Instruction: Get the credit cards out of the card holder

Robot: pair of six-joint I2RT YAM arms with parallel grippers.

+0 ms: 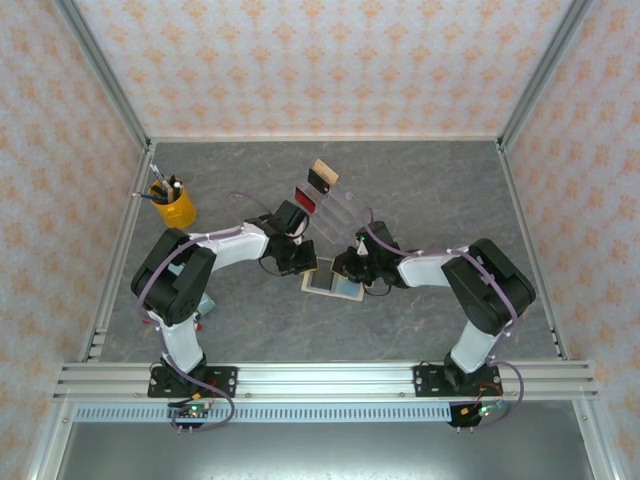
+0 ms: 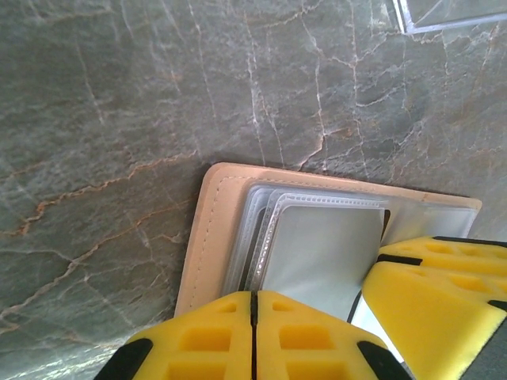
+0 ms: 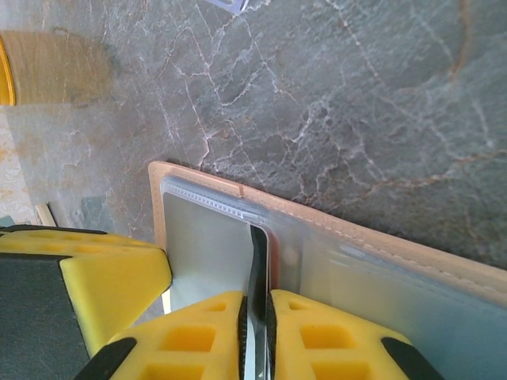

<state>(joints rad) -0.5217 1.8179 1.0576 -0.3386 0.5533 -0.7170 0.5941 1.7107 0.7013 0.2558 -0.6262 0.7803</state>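
Note:
The tan card holder (image 1: 325,284) lies open on the table between my two grippers, its clear sleeves (image 2: 317,245) facing up. My left gripper (image 2: 254,294) is shut with nothing between its fingers, tips down over the holder's left sleeve pages (image 1: 300,262). My right gripper (image 3: 256,299) is part open around a dark credit card (image 3: 258,253) that stands on edge out of a sleeve of the card holder (image 3: 380,241). A red credit card (image 1: 305,205) and a tan one with a black band (image 1: 320,177) stand in the clear acrylic stand (image 1: 345,212) behind.
A yellow cup of pens (image 1: 173,207) stands at the back left. Aluminium frame rails (image 1: 320,378) border the table in front. The two grippers sit close together; the right one's yellow finger (image 2: 444,277) nearly touches the left gripper.

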